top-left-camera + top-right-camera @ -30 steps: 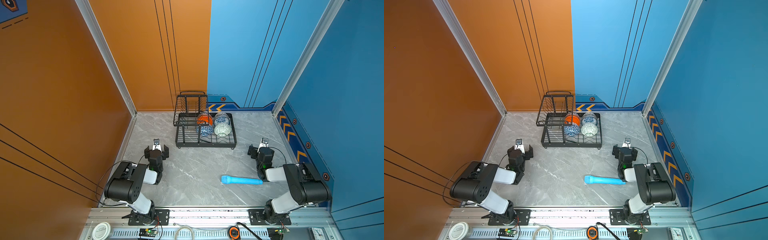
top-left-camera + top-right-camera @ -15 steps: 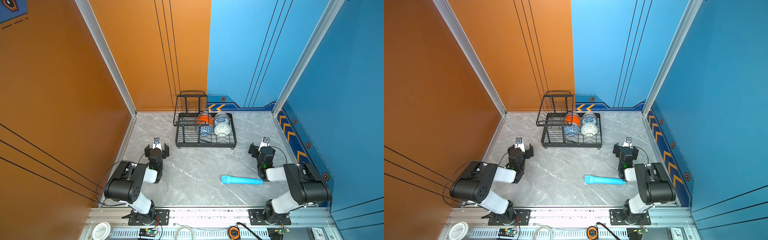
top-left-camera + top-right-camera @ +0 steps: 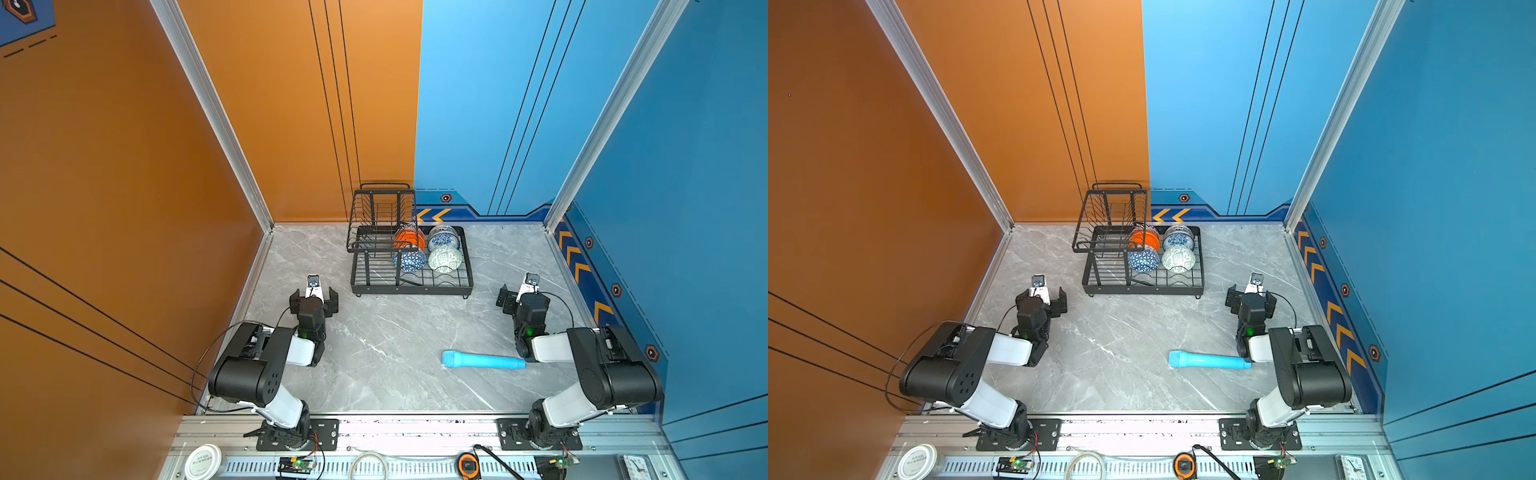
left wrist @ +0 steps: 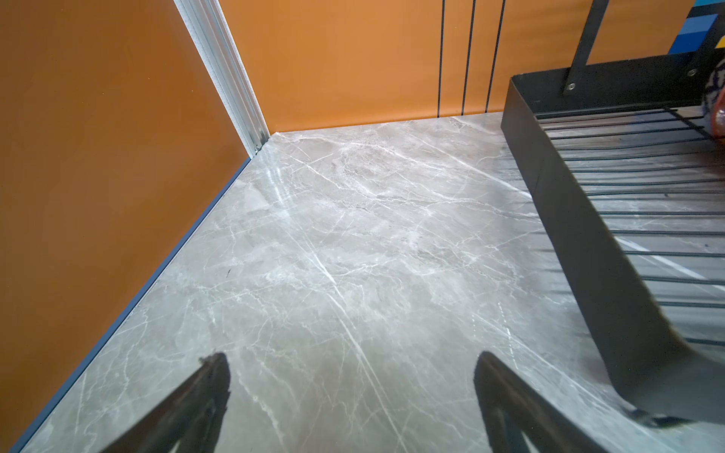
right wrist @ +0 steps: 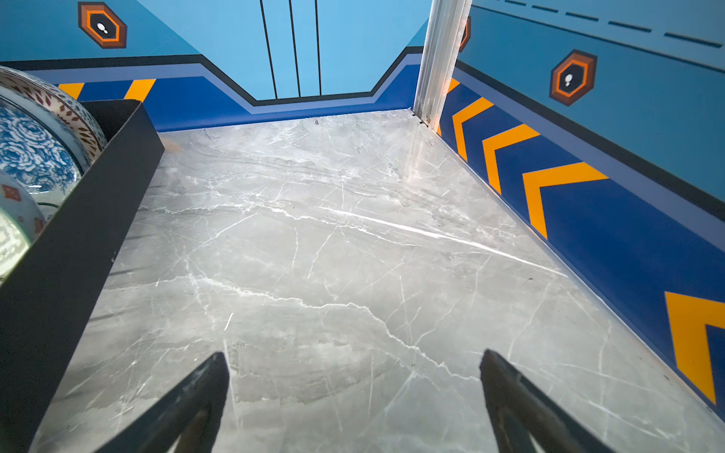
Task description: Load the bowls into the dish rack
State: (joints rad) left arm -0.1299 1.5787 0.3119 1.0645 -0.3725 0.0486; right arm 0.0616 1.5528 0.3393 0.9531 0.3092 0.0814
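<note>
The black wire dish rack stands at the back middle of the grey table. Several bowls stand on edge in its lower tray: plain orange, white-blue floral, blue triangle and pale green. My left gripper hovers near the rack's front left corner, open and empty. My right gripper sits off the rack's front right corner, also open and empty. In the right wrist view the floral bowl shows behind the rack wall.
A light blue cylinder lies on the table by the right arm's forearm. Orange walls close the left and back left, blue walls the back right and right. The rack's side wall runs close beside the left gripper.
</note>
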